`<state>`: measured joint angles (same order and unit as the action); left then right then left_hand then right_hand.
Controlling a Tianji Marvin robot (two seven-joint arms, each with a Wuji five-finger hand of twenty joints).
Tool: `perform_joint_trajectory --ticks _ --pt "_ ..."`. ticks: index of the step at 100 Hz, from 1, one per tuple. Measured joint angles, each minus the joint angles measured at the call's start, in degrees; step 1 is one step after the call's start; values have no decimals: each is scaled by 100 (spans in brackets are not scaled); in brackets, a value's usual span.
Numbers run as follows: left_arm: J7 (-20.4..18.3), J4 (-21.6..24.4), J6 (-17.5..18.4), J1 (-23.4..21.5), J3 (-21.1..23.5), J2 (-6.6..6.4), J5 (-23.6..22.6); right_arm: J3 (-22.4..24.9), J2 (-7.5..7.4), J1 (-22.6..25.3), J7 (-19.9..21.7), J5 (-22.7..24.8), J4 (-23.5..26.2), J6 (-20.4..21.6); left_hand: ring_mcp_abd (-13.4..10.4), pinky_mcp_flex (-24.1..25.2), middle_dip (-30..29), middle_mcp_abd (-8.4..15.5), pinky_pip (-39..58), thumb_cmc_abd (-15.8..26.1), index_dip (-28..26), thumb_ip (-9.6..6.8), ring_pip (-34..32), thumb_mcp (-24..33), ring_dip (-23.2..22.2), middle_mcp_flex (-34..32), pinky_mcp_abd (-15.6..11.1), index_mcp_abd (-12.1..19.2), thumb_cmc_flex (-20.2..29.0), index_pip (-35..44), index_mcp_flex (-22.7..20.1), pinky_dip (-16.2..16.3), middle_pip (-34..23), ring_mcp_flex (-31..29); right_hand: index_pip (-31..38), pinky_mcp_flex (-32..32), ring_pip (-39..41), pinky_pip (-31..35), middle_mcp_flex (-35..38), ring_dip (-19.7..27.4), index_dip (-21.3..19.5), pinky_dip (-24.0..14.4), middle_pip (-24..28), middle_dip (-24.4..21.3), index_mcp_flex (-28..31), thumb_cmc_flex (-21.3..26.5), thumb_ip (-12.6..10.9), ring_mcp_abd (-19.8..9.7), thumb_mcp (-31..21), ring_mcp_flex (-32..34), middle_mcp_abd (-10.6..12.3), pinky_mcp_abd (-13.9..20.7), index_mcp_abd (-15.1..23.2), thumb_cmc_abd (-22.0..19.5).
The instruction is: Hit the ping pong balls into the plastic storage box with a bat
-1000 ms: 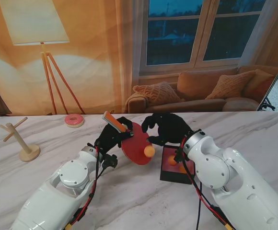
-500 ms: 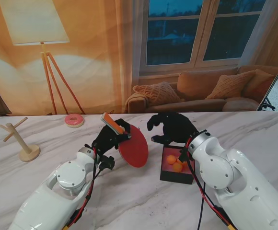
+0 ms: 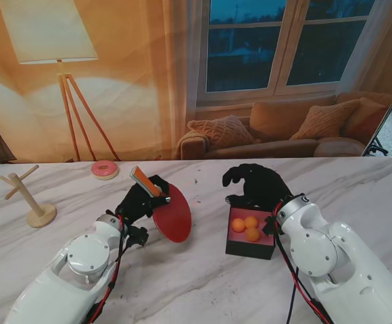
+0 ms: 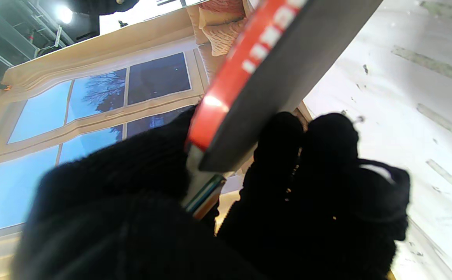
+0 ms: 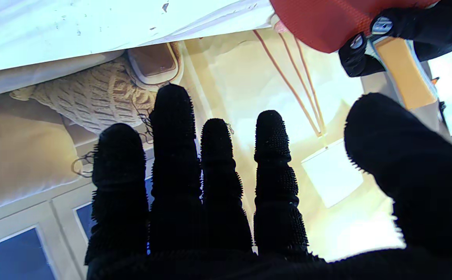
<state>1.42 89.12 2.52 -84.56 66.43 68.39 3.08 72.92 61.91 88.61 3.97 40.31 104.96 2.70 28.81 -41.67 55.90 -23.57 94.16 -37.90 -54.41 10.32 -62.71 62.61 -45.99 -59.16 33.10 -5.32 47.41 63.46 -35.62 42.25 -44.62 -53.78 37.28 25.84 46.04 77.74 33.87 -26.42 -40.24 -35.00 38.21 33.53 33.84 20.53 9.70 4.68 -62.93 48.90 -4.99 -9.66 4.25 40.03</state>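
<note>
My left hand in its black glove is shut on the handle of a red bat, whose blade tilts down toward the table left of the box. In the left wrist view the bat slants across the upper middle above my curled fingers. A small dark storage box with a pink inside sits in front of my right arm and holds three orange ping pong balls. My right hand hovers just beyond the box, fingers spread, holding nothing. The right wrist view shows its spread fingers and the bat's blade.
A pink doughnut lies at the far side of the marble table. A wooden peg stand sits at the left. A backdrop with a lamp, window and sofa rises behind the table's far edge.
A ball that lay on the bat's blade one second ago now sits in the box with two others. The left hand and bat drew back to the left; the right hand shifted right.
</note>
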Motion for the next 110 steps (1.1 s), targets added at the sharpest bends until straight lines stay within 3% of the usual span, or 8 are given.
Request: perform_joint_trajectory --ticks 18,21,27,48,78,95,110 --pt "-12 -20 -116 -31 109 -11 -68 123 43 212 -127 25 -85 -84 0 0 1 0 0 17 -23 0 0 -2 0 2 0 -1 0 0 2 0 1 0 -153 -154 -139 -129 -60 0 19 -11 -35 -14 -127 -86 -4 1 152 -101 0 0 -59 -67" --pt "-19 -20 -134 -41 127 -15 -81 142 46 237 -137 27 -101 -99 0 0 1 0 0 17 -23 0 0 -3 0 2 0 -1 0 0 2 0 1 0 -221 -184 -236 -146 -60 0 59 -11 -8 -14 -144 -88 -118 1 163 -216 0 0 -69 -71" --pt "-43 -20 -185 -64 172 -21 -113 174 52 285 -195 27 -137 -143 0 0 1 0 0 17 -23 0 0 -3 0 2 0 -1 0 0 2 0 1 0 -354 -254 -286 -214 -64 0 107 -12 -33 -14 -338 -114 -119 1 219 -305 0 0 -135 -276" --pt "-71 -55 -281 -119 298 -46 -217 230 122 434 -702 -23 -299 -448 0 0 1 0 0 18 -31 0 0 -4 0 2 0 -1 0 0 2 0 2 0 -522 -360 -332 -256 -121 0 238 -77 -66 -14 -502 -145 -119 1 364 -334 4 0 -205 -354" --pt "-257 -93 -402 -190 505 -104 -339 312 165 522 -824 -111 -560 -603 0 1 1 0 0 48 -33 0 0 -56 0 17 0 -1 0 -3 11 0 4 0 -631 -673 -609 -729 -353 32 416 -78 -105 -22 -568 -145 -119 2 430 -715 -8 0 -562 -439" --pt "-566 -107 -605 -206 594 -160 -319 329 194 565 -936 -202 -695 -677 0 6 1 0 0 103 -33 0 0 -125 0 31 0 -5 3 -16 18 0 7 5 -670 -735 -651 -740 -353 65 438 -78 -103 -22 -581 -147 -121 2 518 -718 -8 0 -566 -471" --pt "-574 -185 -658 -207 612 -189 -398 367 212 633 -994 -268 -738 -677 1 6 1 44 0 107 -33 0 0 -149 0 32 0 -6 4 -17 13 0 7 5 -670 -750 -693 -747 -353 65 442 -78 -102 -25 -581 -147 -124 2 576 -763 -8 0 -566 -477"
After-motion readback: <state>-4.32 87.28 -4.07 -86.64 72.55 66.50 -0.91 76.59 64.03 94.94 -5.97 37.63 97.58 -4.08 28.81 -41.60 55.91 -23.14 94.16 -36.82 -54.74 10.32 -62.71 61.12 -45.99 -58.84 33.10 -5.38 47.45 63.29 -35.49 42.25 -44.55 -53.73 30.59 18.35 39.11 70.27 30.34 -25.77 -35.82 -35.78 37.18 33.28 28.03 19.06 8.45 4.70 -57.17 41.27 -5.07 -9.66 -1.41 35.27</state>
